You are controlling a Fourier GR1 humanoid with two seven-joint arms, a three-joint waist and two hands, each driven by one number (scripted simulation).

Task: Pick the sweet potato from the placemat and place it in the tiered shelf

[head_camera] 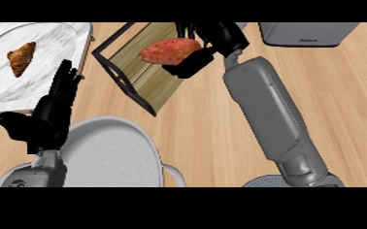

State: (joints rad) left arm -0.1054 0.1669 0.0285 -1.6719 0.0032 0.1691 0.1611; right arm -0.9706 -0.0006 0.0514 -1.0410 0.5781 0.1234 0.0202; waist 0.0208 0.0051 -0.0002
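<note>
The sweet potato (169,50) is reddish orange with darker speckles. The shelf (136,73) beneath it has a black frame and a striped board of tan and olive wood. Left of the shelf, the croissant (22,58) is golden brown on a white, grey-veined marble slab (57,39). The desk (208,126) is light wood grain. Both hands (54,106) (197,60) are black, the forearms grey. The pot (114,150) is pale grey.

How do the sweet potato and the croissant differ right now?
The sweet potato is reddish-orange and plump; the croissant is brown, smaller and tapered. The sweet potato is held by the right hand over the tiered shelf; the croissant lies untouched on the white marbled surface at upper left. The left hand rests open below it. Both are food items.
</note>
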